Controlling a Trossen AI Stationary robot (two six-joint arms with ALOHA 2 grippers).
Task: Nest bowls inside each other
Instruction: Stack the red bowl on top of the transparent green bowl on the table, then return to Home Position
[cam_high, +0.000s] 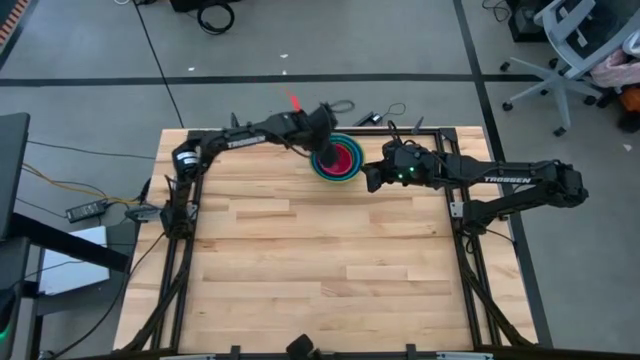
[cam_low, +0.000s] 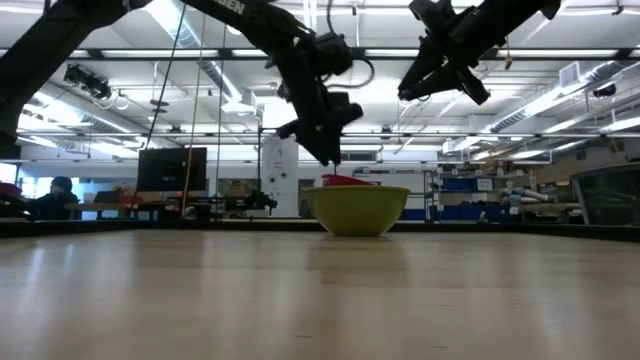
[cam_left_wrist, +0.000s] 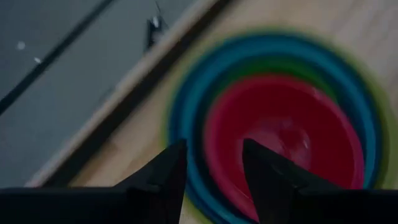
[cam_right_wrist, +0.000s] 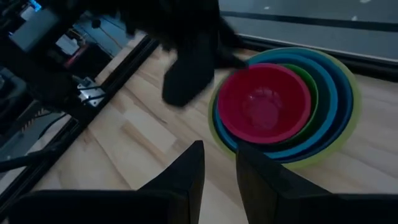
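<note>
The bowls stand nested in one stack (cam_high: 340, 163) at the middle of the table's far edge. The olive-green bowl (cam_low: 358, 210) is outermost and rests on the table. Inside it are blue rims (cam_right_wrist: 326, 93), a lime-green rim (cam_right_wrist: 313, 93) and the magenta-red bowl (cam_right_wrist: 264, 102) innermost. My left gripper (cam_left_wrist: 214, 149) hangs open just over the stack's left rim, one fingertip above the red bowl and one above the blue rims; in the low view its tips (cam_low: 333, 158) stand slightly above the red rim (cam_low: 345, 180). My right gripper (cam_right_wrist: 219, 146) is open and raised, right of the stack (cam_high: 368, 178).
A dark frame rail (cam_high: 430, 130) runs along the table's far edge just behind the stack, with cables (cam_high: 385, 115) on the floor beyond it. The wooden tabletop (cam_high: 320, 260) stretches toward the near edge. An office chair (cam_high: 570, 50) stands on the floor at the far right.
</note>
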